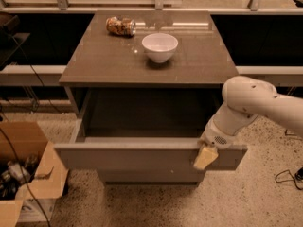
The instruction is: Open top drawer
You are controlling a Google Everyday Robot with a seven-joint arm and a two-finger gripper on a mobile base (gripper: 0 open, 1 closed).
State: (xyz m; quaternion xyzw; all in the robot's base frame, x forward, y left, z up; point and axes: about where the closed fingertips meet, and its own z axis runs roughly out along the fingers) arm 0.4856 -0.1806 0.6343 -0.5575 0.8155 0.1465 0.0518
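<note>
The top drawer [142, 158] of the grey-taupe cabinet is pulled far out toward me, its flat front panel wide across the lower middle and its dark inside showing. My gripper [206, 155] sits at the right end of the front panel's top edge, its pale finger [205, 158] hanging over the front face. The white arm [251, 105] reaches in from the right. A narrower lower drawer front [151, 176] shows beneath.
On the cabinet top [94, 65] stand a white bowl [160, 46] and a lying can [120, 26]. An open cardboard box [23, 174] with clutter and cables sits on the floor at left. A cable [289, 176] lies on the floor at right.
</note>
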